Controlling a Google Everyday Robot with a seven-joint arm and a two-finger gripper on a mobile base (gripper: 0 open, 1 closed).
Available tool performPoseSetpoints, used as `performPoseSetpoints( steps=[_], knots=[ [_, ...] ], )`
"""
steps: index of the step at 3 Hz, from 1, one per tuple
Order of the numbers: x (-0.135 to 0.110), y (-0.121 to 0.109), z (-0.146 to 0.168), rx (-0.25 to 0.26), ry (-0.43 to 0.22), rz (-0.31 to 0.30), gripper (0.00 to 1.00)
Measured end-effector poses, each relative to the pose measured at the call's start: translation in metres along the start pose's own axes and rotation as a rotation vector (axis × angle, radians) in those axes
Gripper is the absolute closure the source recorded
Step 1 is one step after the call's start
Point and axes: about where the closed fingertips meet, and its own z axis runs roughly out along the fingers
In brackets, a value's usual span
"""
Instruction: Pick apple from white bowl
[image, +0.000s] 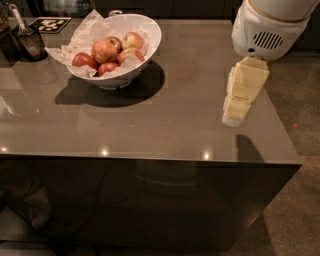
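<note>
The white bowl (150, 35) stands at the back left of the brown table (165, 120), lined with crumpled white paper. It holds several apples. The apple (104, 50), the largest, pinkish-red with a pale blush, lies on top near the middle of the pile. A yellower streaked apple (133, 40) lies to its right, and smaller dark red apples (83, 60) lie at the left and front. My gripper (234, 117), cream-coloured under a white arm housing (265, 30), hangs over the table's right side. It points down, empty, far to the right of the bowl.
A dark cup with a utensil (27, 42) stands at the far left. A black-and-white marker tag (51, 24) lies behind the bowl. The table's front edge runs along the lower middle, its right edge just beyond my gripper. Carpeted floor (300, 150) lies to the right.
</note>
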Motion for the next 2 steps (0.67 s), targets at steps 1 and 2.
performPoseSetpoints(
  steps=[1,2],
  knots=[
    [-0.013,-0.006,0.002,-0.002,-0.039,0.014,0.0],
    [-0.045,-0.022,-0.002,0.011,-0.13,0.05,0.0]
  ],
)
